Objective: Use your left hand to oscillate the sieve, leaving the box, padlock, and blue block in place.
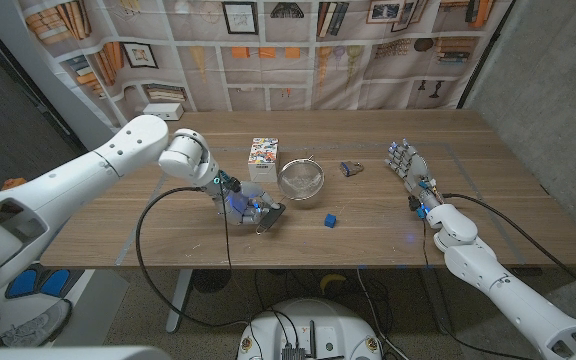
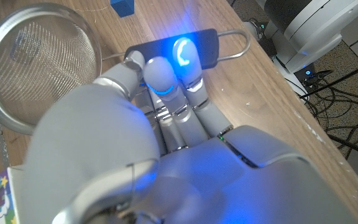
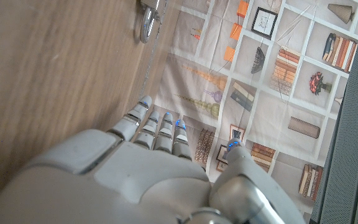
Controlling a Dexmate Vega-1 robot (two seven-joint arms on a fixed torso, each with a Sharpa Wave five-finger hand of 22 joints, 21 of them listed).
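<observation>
Left wrist view: left robot hand (image 2: 166, 93) hides most of the sieve (image 2: 39, 62) handle.

A wooden tabletop (image 1: 388, 225) carries a box (image 1: 262, 158) standing upright near its middle, with a sieve (image 1: 301, 180) just beside it, its black handle reaching toward the front edge. A padlock (image 1: 350, 168) lies near the sieve's other side, and a blue block (image 1: 331, 220) sits apart, nearer the front edge
</observation>
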